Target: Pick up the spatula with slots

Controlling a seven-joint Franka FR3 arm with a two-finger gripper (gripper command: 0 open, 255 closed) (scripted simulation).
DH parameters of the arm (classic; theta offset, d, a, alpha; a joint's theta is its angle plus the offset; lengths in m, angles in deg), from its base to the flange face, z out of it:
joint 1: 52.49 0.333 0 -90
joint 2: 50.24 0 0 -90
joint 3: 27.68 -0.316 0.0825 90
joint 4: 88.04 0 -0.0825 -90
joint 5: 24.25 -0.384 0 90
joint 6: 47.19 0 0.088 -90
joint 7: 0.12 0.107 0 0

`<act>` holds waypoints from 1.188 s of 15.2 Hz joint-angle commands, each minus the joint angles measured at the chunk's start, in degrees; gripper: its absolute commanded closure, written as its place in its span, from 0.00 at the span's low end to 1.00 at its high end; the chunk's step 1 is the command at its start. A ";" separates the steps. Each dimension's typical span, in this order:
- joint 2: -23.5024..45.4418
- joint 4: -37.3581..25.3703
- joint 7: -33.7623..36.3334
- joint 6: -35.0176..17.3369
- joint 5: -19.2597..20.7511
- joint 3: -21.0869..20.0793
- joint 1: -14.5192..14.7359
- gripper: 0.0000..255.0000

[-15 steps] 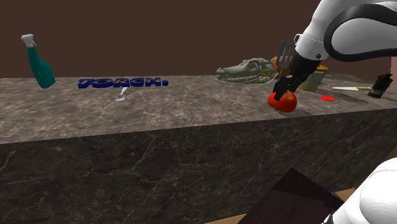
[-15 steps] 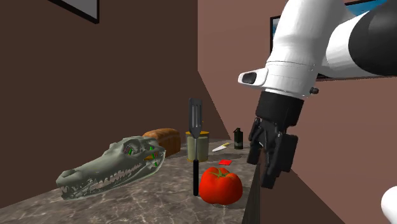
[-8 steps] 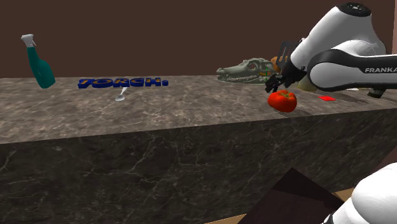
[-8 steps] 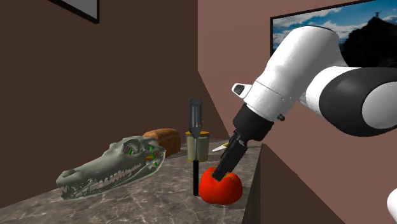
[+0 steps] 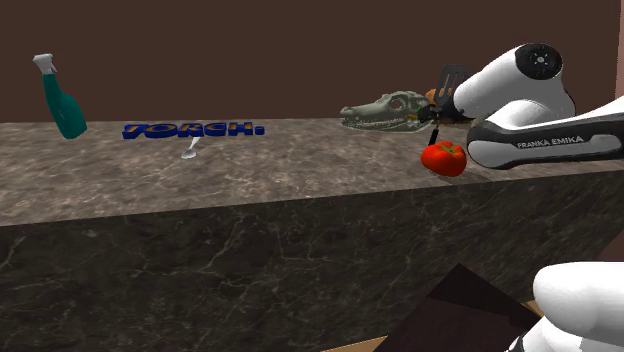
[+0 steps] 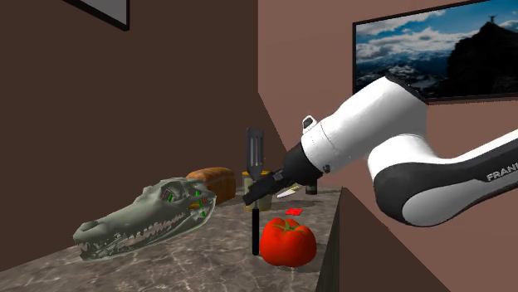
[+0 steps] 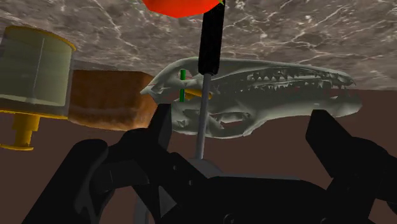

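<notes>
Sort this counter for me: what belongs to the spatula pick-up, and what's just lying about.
In the job: slotted spatula; end effector, open on either side of its shaft.
Lying about: tomato; crocodile skull; bread loaf; teal spray bottle; blue letters.

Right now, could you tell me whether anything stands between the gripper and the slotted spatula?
Nothing visible does: the gripper is open and the upright spatula stands between its fingers. The tomato sits beside the handle, off that path.
</notes>
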 commanded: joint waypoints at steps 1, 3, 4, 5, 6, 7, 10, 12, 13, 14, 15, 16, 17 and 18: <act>1.64 0.09 7.93 -9.25 3.26 -6.43 -11.35 0.00; 1.82 0.38 10.86 -13.02 3.66 -10.64 -17.16 0.00; 1.88 0.86 11.32 -14.00 3.74 -11.71 -18.34 0.00; 1.94 1.32 11.81 -15.00 3.84 -12.81 -19.56 0.00; 1.99 1.77 12.31 -16.00 3.94 -13.96 -20.82 0.00; 2.03 2.21 12.80 -17.01 4.00 -15.17 -22.13 0.00; 2.06 3.31 13.93 -19.68 3.92 -18.53 -25.68 0.00; 1.97 3.42 13.92 -19.71 3.89 -18.51 -25.64 1.00; 2.05 3.35 13.92 -19.75 3.89 -18.60 -25.76 1.00; 2.03 3.35 13.90 -19.68 3.89 -18.50 -25.65 1.00; 2.02 3.35 13.90 -19.67 3.89 -18.50 -25.64 1.00; 2.02 3.35 13.90 -19.66 3.89 -18.48 -25.62 1.00; 2.02 3.35 13.90 -19.65 3.89 -18.47 -25.60 1.00; 2.01 3.36 13.89 -19.64 3.89 -18.45 -25.58 1.00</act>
